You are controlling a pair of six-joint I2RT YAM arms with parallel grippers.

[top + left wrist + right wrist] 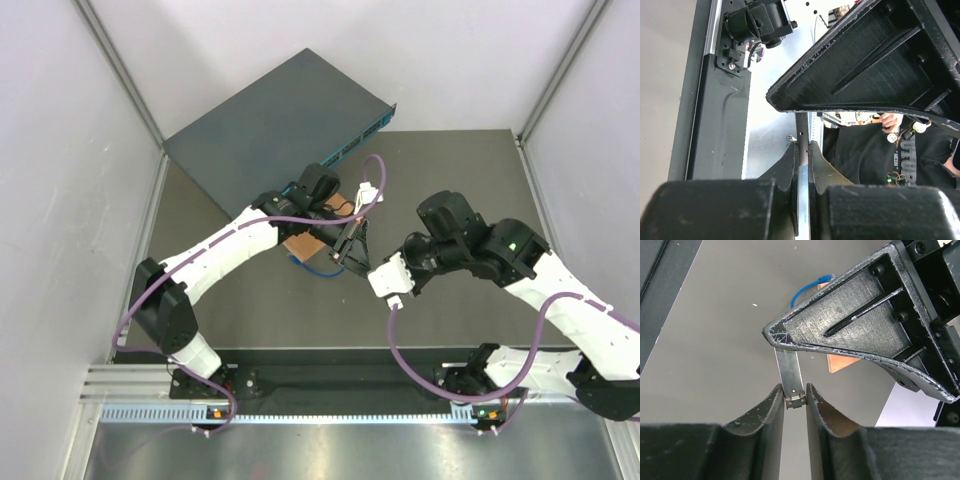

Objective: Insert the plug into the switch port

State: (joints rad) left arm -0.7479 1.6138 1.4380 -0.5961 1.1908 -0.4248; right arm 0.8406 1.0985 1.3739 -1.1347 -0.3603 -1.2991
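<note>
Switch placement comes first in the top view: we see the large flat dark blue-teal metal switch (pixel 270 125) lying askew at the far left corner of the dark grey table (pixel 450 200). Its lighter teal ported face is turned toward the table's right edge. Near the table's middle, close to that face but apart from it, the left gripper (pixel 347 240) and the right gripper (pixel 368 268) meet tip to tip. They are just beside a small brown wooden board (pixel 303 243), with a thin blue cable (pixel 312 268) curling at the board's near side. We cannot read either pair of fingers from up here.

From the left wrist, we see the left gripper's black fingers pressed almost together. A thin flat grey strip (pixel 801 127) rises from between their tips to the broad black finger of the right gripper above.

From the right wrist, we see the right gripper's fingers set narrow, pinching a small grey blocky plug (pixel 795 401) at the strip's end. The strip runs up to the tip of the left gripper's finger. Beyond them the blue cable and the wooden board lie on the table.
</note>
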